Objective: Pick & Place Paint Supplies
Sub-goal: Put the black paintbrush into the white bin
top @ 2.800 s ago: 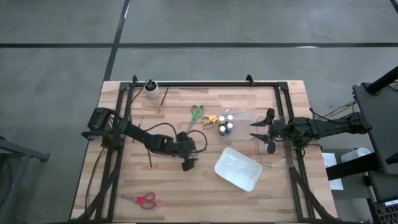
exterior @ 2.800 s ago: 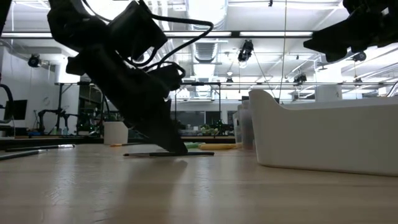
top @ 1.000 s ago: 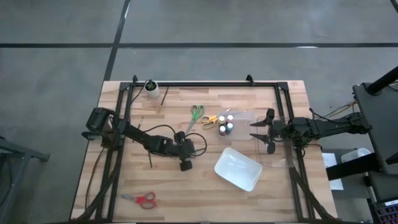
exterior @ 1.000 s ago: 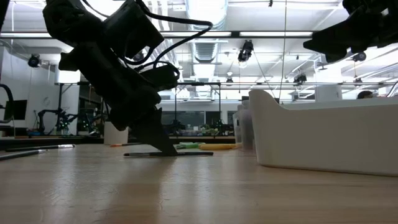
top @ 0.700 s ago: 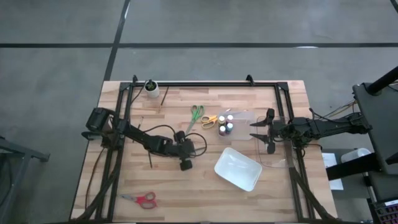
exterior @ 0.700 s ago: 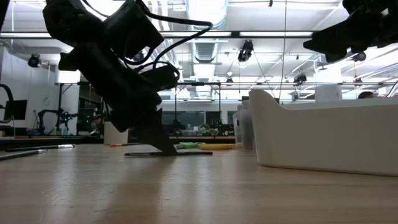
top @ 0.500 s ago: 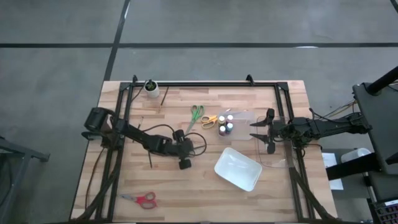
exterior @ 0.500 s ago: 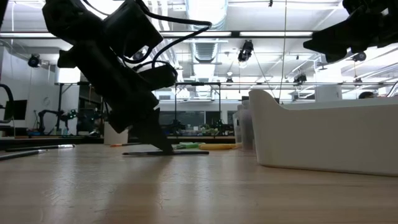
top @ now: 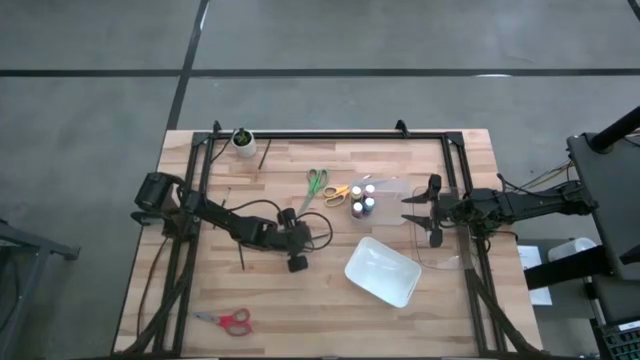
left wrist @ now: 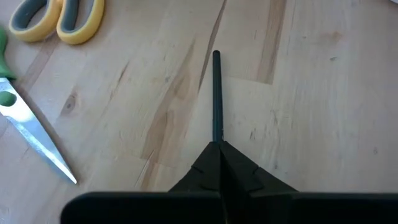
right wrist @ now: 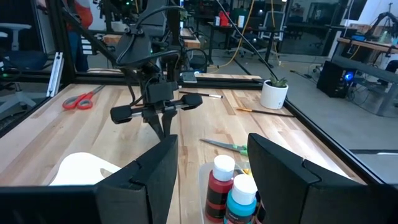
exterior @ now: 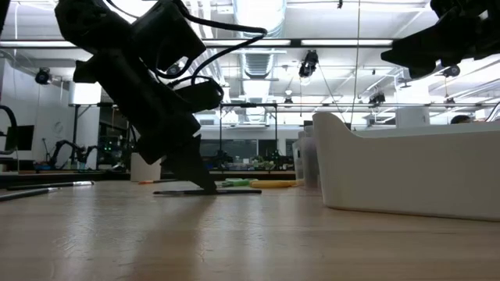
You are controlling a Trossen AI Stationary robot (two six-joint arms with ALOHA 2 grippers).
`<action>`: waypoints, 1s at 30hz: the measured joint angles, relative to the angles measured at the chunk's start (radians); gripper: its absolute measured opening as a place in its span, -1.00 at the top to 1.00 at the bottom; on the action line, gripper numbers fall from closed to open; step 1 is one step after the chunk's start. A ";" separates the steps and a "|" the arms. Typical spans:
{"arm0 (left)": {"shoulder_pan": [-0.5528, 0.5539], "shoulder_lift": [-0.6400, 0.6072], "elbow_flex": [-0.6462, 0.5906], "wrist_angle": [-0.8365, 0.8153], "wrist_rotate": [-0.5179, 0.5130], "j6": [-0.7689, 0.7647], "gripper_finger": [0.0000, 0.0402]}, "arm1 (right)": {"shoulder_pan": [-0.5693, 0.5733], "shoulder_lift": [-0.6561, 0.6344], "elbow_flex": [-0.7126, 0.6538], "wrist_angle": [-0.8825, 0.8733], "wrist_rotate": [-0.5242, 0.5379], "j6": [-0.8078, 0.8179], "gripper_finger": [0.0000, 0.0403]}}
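My left gripper (top: pixel 296 264) stands mid-table, shut on a thin dark brush (left wrist: pixel 216 93) that lies along the wood (exterior: pixel 234 191). Green scissors (top: pixel 314 185), yellow scissors (top: pixel 337 193) and a cluster of paint bottles (top: pixel 363 200) lie farther back; in the right wrist view a red bottle (right wrist: pixel 217 186) and a teal bottle (right wrist: pixel 239 199) show. Red scissors (top: pixel 228 320) lie at the near left. Another brush (top: pixel 240 257) lies beside the left arm. My right gripper (top: pixel 418 212) hovers open at the right, just beyond the bottles, touching nothing. My left gripper pinches the brush between its two fingertips (left wrist: pixel 219 155), about midway along its length (exterior: pixel 205 190). The fingers slant down from the table's left, and the brush runs straight out ahead of them (left wrist: pixel 216 74). The brush lies level on the table.
A white rectangular tray (top: pixel 382 270) sits right of the left gripper, toward the near edge. A small white cup (top: pixel 243 140) stands at the far left corner with a brush (top: pixel 265 150) beside it. A black frame (top: pixel 330 134) runs along the table's far edge and its sides.
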 joint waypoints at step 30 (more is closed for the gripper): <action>-0.002 -0.126 0.152 -0.085 -0.001 0.118 1.00 | 0.000 0.000 0.000 0.000 0.000 0.002 0.05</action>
